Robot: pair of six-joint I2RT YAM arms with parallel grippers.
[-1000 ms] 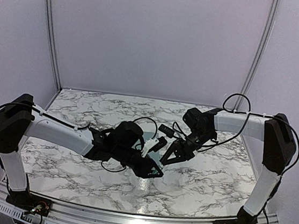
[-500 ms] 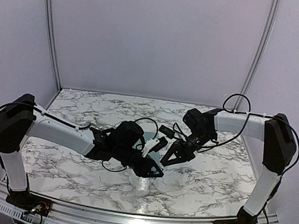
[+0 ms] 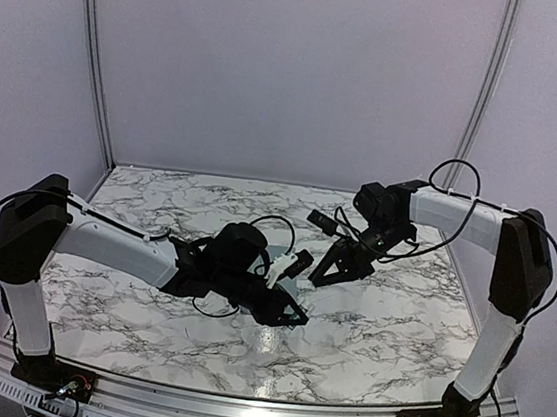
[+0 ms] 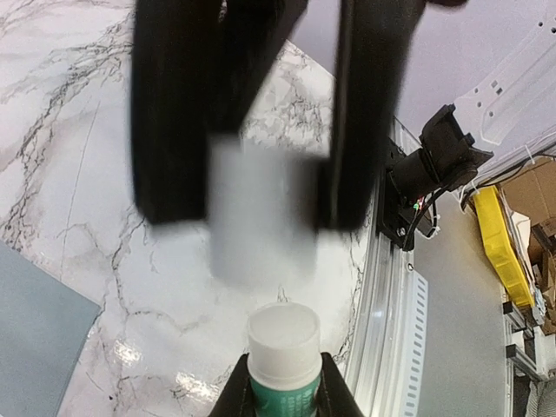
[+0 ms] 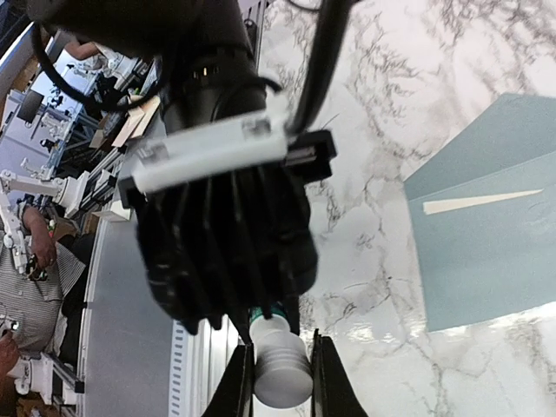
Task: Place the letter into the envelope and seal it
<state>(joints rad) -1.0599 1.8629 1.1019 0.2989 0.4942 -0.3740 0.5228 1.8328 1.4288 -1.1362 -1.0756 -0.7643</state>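
two grippers work above the marble tabletop [image 3: 406, 324]: the left gripper [image 4: 284, 393] pinches a white-and-green tube [image 4: 283, 356], the right gripper [image 5: 280, 372] pinches a white cap [image 5: 281, 365]. the grey-blue envelope [image 5: 491, 213] lies flat on the tabletop.

Glossy marble-look tabletop [image 5: 486, 365]; matt grey-blue paper envelope [image 5: 495, 234]; smooth white plastic cap [image 4: 282, 334] on green tube [image 4: 285, 395].

Hidden and cropped regions you should note

Left arm covers most of your envelope [image 3: 286, 292]; wrist frames crop it [image 5: 486, 226]. The tube [image 4: 284, 359] runs off-frame; blurred arm [image 4: 261, 104] fills the left-wrist foreground.
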